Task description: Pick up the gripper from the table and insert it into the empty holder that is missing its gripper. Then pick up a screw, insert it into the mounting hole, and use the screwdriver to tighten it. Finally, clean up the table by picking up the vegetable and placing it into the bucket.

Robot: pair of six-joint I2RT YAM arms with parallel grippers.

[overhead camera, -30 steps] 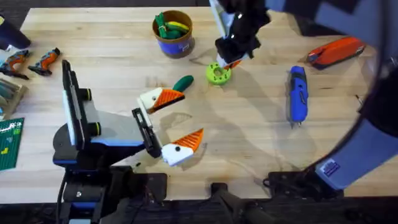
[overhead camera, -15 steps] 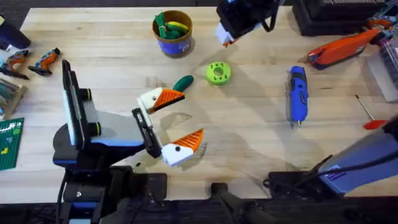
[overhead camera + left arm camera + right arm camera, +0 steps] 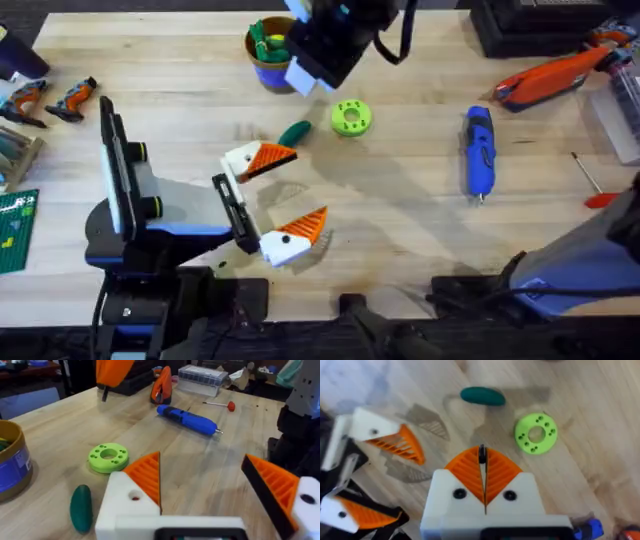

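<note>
— Where is the vegetable (image 3: 295,132)?

— Lying flat on the counter (image 3: 400,220), just beyond the tip of one finger of the left gripper (image 3: 300,190), apart from it. From the left wrist it sits beside that finger, with the lime-green disc (image 3: 350,117) a little farther out.

— And the left gripper itself?

— Spread wide, grasping nothing; both white fingers carry orange ribbed tips and lie low over the counter.

— The right gripper (image 3: 305,72)?

— Raised above the counter, next to the bucket (image 3: 265,70) and partly covering its side from overhead. Its two orange pads are pressed together, and a thin dark screw (image 3: 481,454) stands pinched at their tips.

— What lies under it?

— In the right wrist view, the vegetable and the green disc lie beyond its tips, and the left gripper's spread fingers lie off to one side.

— The screwdriver (image 3: 479,152)?

— Flat on the counter, well apart from both grippers, past the green disc from the left gripper. A thin rod with a red handle (image 3: 590,180) lies farther out still.

— The bucket's contents?

— Green and yellow toy pieces; I cannot tell more.
</note>
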